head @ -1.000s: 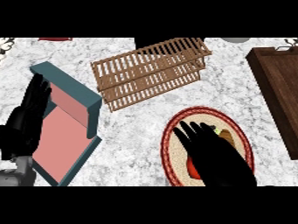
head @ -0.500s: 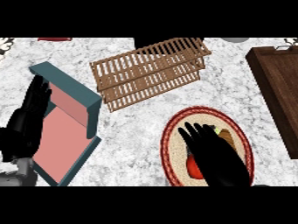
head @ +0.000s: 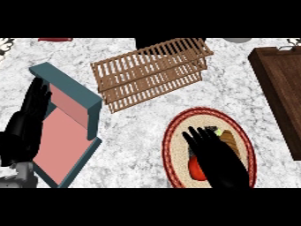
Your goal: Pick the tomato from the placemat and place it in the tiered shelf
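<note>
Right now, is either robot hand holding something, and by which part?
Nothing is held. The right robot hand is spread over the tomato on the placemat, fingers straight; the left robot hand rests open.

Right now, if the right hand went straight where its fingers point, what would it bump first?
Probably the wooden tiered shelf: the right hand points up-left across the placemat rim toward it. Its height is unclear, so it might pass above.
</note>
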You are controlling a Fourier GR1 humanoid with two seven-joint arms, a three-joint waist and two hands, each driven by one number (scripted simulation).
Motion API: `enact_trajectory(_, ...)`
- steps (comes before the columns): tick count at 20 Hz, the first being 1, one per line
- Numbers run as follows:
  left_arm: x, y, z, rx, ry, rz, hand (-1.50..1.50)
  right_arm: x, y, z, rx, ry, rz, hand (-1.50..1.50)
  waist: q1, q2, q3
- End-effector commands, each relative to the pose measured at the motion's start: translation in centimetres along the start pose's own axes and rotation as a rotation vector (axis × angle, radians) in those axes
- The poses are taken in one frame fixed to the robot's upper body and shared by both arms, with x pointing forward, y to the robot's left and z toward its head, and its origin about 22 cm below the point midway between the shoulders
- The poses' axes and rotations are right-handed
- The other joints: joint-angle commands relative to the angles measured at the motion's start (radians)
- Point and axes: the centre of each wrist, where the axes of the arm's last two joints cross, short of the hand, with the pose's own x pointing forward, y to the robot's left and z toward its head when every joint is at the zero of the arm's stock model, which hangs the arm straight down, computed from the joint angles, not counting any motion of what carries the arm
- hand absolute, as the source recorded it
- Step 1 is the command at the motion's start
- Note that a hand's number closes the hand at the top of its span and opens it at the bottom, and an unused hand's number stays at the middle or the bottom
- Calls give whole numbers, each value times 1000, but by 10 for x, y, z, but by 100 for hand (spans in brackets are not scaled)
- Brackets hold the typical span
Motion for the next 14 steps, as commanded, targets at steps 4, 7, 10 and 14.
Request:
enact_trajectory(4,-10,-4,-14,-21,1,14,0,4,20,-14,6,-41,-7,-150,-1,1,0)
enact_trajectory(7,13,16,-9,11,-3,1,0,-13,33,-20,-22,-46,-3,-150,2,0,0)
enact_trajectory(10,-3,13,-12,6,-9,-6,0,-14,42,-22,-12,-49,-23,-150,-1,0,0)
enact_trajectory(14,10,14,8,-2,1,5,0,-14,31,-29,43,-19,-15,-150,2,-1,0)
